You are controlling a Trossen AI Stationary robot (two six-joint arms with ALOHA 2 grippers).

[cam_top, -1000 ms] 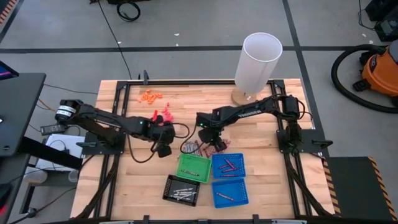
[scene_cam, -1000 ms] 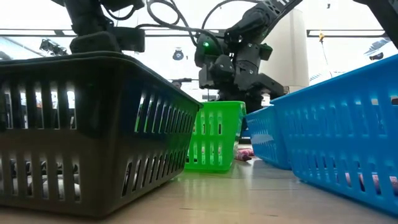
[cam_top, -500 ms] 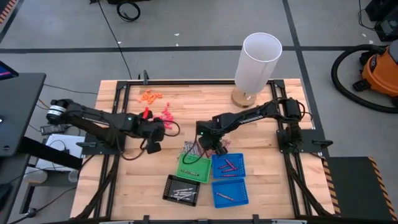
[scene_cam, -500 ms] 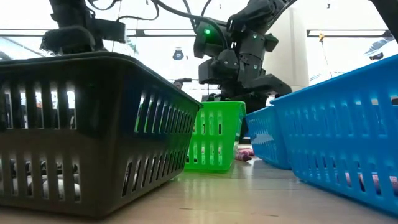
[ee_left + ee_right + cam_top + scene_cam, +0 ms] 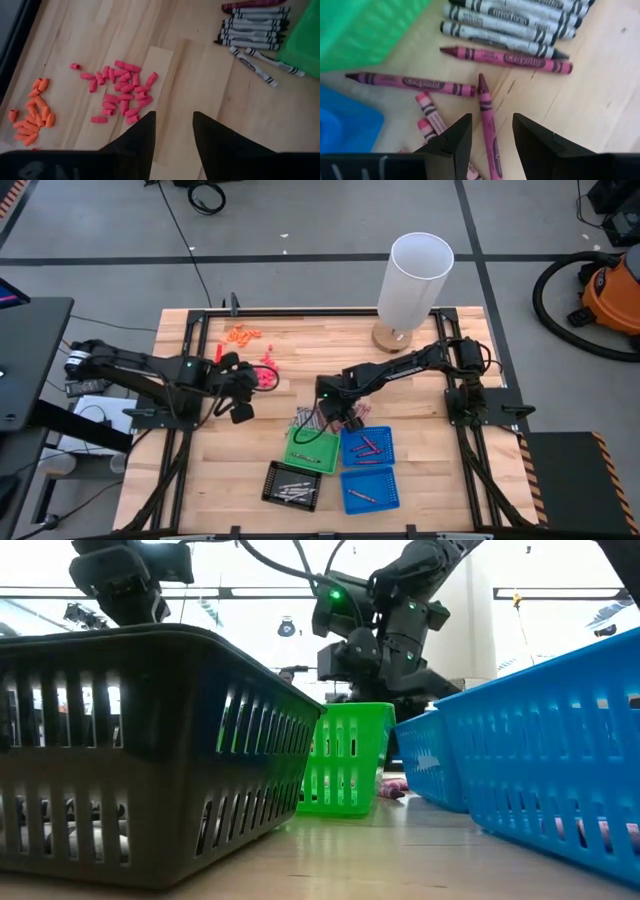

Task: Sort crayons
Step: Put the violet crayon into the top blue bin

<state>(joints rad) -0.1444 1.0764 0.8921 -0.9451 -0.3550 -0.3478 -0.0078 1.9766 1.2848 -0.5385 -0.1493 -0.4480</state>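
The wooden table point(image 5: 400, 480) carries everything I work on. At its far edge stands a tall white cylinder point(image 5: 413, 280). Toward the near edge sit four small trays: a black tray point(image 5: 293, 483) with grey sticks in it, a green tray point(image 5: 312, 448) just beyond it, and two blue trays, the farther one point(image 5: 368, 446) holding maroon sticks and the nearer one point(image 5: 370, 489) beside the black tray.

My right gripper point(image 5: 338, 412) hangs over the loose crayons point(image 5: 306, 420), which lie on the bare wood just beyond the green tray, near the table's middle. My right wrist view shows its fingers point(image 5: 454, 142) parted, nothing between them, above maroon crayons point(image 5: 506, 59) and a row of grey ones point(image 5: 505, 21).

My left gripper point(image 5: 238, 393) is off to the left, well apart from the crayons, its fingers point(image 5: 137, 135) parted and empty above coral-pink bits point(image 5: 122, 89), with tiny orange bits point(image 5: 32, 110) farther left.
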